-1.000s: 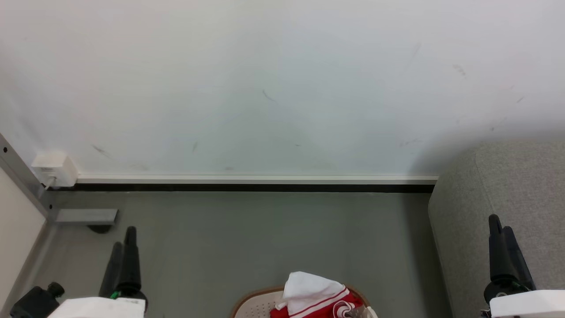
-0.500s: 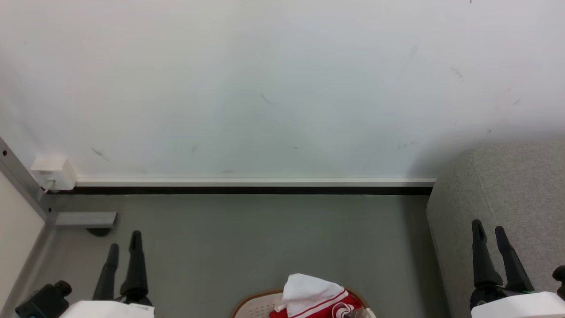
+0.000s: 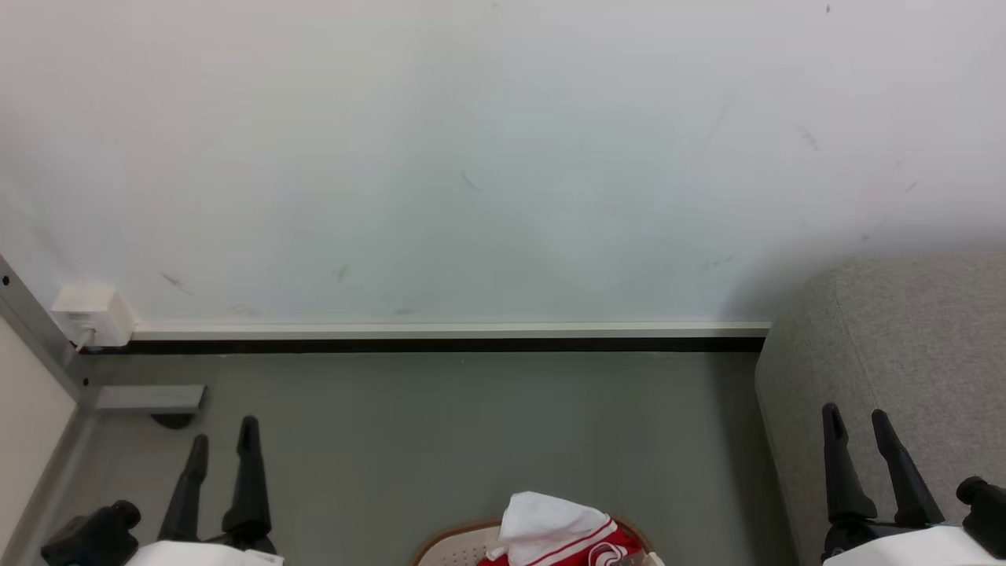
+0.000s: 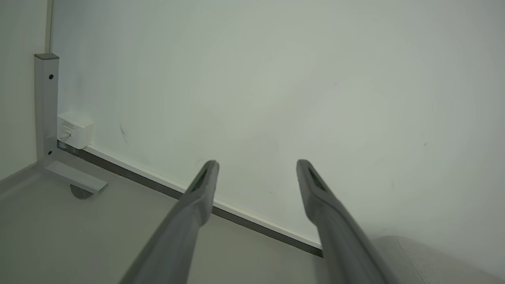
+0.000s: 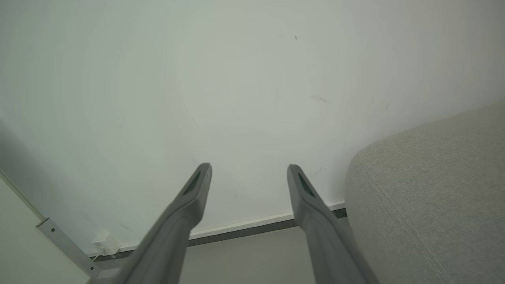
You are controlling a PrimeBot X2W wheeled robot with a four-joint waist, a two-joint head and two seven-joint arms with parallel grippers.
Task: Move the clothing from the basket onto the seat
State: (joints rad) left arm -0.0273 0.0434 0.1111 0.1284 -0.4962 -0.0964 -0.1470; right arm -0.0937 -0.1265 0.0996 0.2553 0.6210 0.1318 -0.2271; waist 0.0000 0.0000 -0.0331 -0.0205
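Head view: clothing [image 3: 562, 531] (red, white-trimmed) heaped in basket [image 3: 460, 548]; left gripper [image 3: 225, 431] and right gripper [image 3: 853, 413] both spread.

Right claw [image 5: 249, 167] spread and empty, grey seat [image 5: 430, 189] beside, white wall [image 5: 197, 79] ahead
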